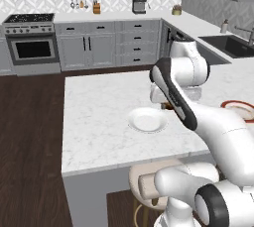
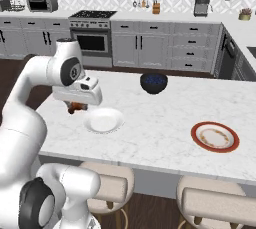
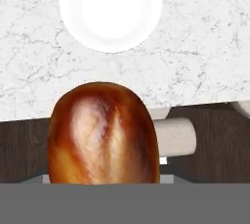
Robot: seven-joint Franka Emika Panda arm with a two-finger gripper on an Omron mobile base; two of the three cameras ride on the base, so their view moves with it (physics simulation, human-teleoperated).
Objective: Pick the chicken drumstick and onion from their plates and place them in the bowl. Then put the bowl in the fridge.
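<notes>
1. Nearest the hand camera, the chicken drumstick (image 3: 103, 135) looms large: glossy reddish-brown skin with pale streaks on its thick rounded end, the bone end hidden.
2. It hangs in the gripper (image 2: 76, 106), clenched on it by my reading, though the finger tips are hidden behind the meat.
3. Both base views put it in the air above the marble island (image 1: 99, 117), just beside the plain white plate (image 3: 111, 9), which lies bare.
4. Doing this step well means carrying it level with steady grip, clearing the plate rim, then lowering it over the dark blue-black bowl before letting go.
5. A red-rimmed plate (image 2: 215, 136) sits well apart, and the dark blue-black bowl (image 2: 153, 83) is the target.
</notes>
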